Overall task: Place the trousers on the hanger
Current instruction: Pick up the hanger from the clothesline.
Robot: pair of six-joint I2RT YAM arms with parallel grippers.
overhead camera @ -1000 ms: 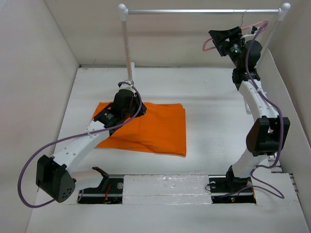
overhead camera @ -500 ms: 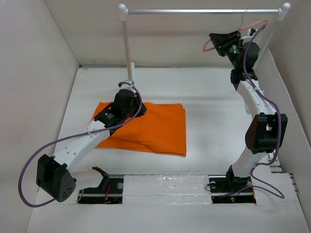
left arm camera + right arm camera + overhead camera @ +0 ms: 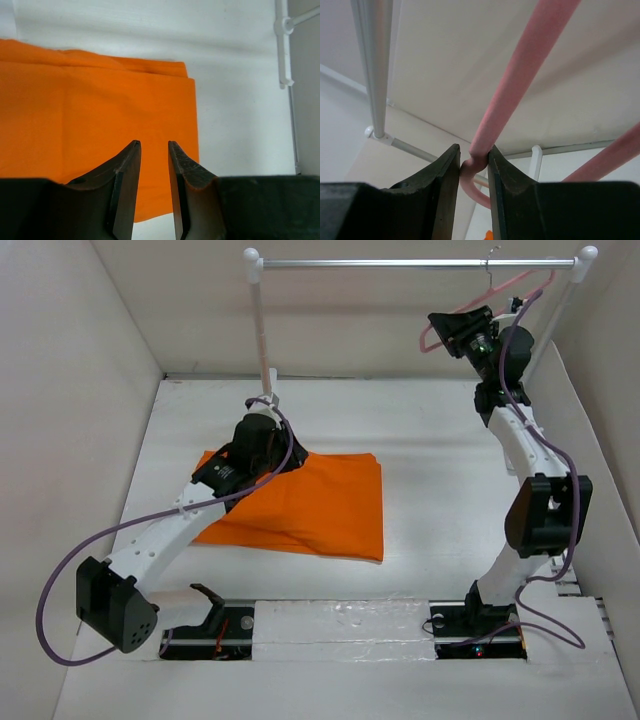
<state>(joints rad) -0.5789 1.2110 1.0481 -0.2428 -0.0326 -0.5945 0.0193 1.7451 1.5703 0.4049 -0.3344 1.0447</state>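
Note:
The orange trousers (image 3: 320, 505) lie folded flat on the white table; in the left wrist view the trousers (image 3: 90, 100) spread beneath the fingers. My left gripper (image 3: 280, 452) hovers above their far left part, and in its own view the left gripper (image 3: 154, 145) has its jaws a narrow gap apart with nothing between them. The pale-pink hanger (image 3: 500, 288) hangs by its hook from the rail at the far right. My right gripper (image 3: 440, 330) is raised to the hanger's left end. In the right wrist view the right gripper (image 3: 472, 149) is shut on the bend of the hanger (image 3: 520, 65).
A metal rail (image 3: 400, 262) on white posts spans the back of the table, its left post (image 3: 262, 330) standing just behind the trousers. The right post (image 3: 283, 45) shows at the right of the left wrist view. White walls close in the sides.
My right gripper has closed on the hanger's left end, and the hanger has tilted up a little. My left gripper has shifted slightly toward the back over the trousers.

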